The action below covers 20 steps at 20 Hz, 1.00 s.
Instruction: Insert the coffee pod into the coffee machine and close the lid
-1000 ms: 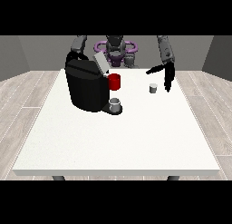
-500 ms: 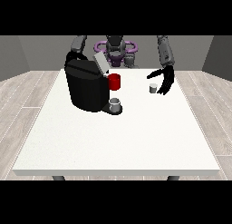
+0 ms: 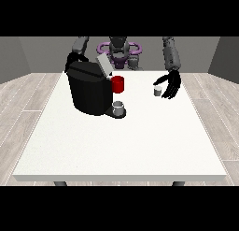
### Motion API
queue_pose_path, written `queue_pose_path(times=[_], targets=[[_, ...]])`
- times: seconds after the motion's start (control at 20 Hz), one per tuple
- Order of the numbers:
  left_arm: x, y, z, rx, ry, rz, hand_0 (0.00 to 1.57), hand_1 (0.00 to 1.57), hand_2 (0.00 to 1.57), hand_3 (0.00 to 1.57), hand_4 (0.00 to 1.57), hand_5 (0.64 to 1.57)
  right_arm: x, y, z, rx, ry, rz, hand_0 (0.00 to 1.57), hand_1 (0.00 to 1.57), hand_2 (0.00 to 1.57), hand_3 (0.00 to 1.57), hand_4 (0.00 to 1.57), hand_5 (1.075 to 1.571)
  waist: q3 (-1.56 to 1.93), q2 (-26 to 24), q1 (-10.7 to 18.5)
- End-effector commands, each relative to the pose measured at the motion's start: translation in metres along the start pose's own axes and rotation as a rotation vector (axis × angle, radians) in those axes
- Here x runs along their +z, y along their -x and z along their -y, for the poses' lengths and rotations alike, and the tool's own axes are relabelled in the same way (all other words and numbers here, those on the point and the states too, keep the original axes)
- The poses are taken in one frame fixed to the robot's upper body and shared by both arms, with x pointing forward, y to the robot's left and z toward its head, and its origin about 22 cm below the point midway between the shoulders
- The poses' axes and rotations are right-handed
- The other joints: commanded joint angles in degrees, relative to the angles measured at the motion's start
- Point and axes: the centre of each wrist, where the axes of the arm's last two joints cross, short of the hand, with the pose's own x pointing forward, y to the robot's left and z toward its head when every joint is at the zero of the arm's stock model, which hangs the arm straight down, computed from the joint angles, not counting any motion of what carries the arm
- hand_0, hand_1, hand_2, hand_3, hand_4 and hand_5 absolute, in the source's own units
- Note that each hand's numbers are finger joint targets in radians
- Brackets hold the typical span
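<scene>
Vs half a sec ago: hand at the view's right [image 3: 169, 84] has moved closer to the coffee pod [image 3: 158, 90], fingers spread and relaxed around it, not clasping yet. Pod sits upright on the white table [image 3: 116, 146], well right of the black coffee machine [image 3: 89, 88]. Machine lid [image 3: 103, 64] up, unchanged. Grey cup [image 3: 119, 106] under spout. Other hand hidden behind machine.

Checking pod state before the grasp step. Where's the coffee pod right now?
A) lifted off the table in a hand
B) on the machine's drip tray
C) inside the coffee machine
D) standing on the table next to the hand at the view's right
D: the coffee pod stands on the table, just beside the hand at the view's right, whose fingers are spread around it without closing on it.
</scene>
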Motion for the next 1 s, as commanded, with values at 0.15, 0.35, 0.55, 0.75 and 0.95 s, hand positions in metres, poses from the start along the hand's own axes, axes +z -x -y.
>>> queue_pose_path(times=[0.15, 0.35, 0.55, 0.75, 0.95], targets=[[-0.01, -0.012, 0.018, -0.055, -0.069, 0.021, 0.69, 0.69, 0.85, 0.65, 0.29, 1.571, 0.012, 0.021, 0.002, -0.03, -0.005, 0.012, 0.0, 0.0, 0.0, 0.0, 0.49, 1.571, 0.01, -0.4, -0.7], [-0.012, -0.004, 0.003, -0.087, -0.103, 0.006, 0.84, 0.84, 0.97, 0.75, 0.38, 1.571, 0.006, 0.001, 0.0, -0.034, -0.018, -0.019, 0.0, 0.0, 0.0, 0.0, 0.52, 1.571, -0.01, -0.3, -2.0], [0.001, 0.019, 0.006, -0.187, -0.102, 0.027, 0.93, 0.93, 1.04, 0.82, 0.28, 1.571, 0.002, -0.001, 0.002, -0.039, 0.0, 0.06, 0.0, 0.0, 0.0, 0.0, 0.43, 1.571, -0.02, 2.3, -1.8], [-0.016, -0.004, -0.004, -0.209, -0.107, 0.044, 1.11, 1.11, 1.17, 0.97, 0.28, 1.571, -0.001, 0.004, -0.001, -0.06, -0.012, 0.044, 0.0, 0.0, 0.0, 0.0, 0.43, 1.571, -0.01, 2.9, -1.7], [-0.018, -0.01, -0.006, -0.193, -0.05, 0.117, 1.32, 1.32, 1.43, 1.41, 0.55, 1.571, 0.004, 0.019, 0.001, -0.053, 0.013, -0.029, 0.0, 0.0, 0.0, 0.0, 0.44, 1.571, 0.0, -0.1, 0.3]])
